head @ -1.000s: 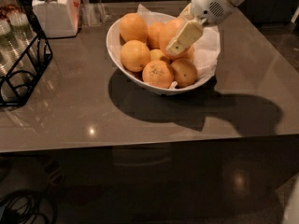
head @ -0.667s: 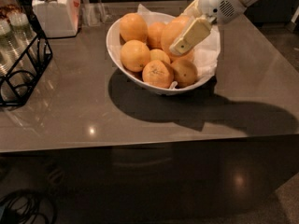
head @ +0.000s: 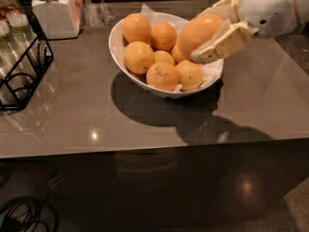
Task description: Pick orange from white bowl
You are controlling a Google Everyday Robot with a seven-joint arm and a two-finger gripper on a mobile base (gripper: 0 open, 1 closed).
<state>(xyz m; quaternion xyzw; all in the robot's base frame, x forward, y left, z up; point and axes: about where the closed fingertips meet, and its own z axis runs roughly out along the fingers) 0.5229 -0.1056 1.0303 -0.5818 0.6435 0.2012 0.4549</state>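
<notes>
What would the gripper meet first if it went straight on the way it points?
Probably the other oranges in the white bowl; depth unclear. The gripper, above its right rim, fingers shut on the orange, points down-left.

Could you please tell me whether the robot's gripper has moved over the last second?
Yes. The cream two-finger gripper, shut on the large smooth round orange, has shifted right, toward the right rim of the wide white paper-lined bowl, which stayed put.
</notes>
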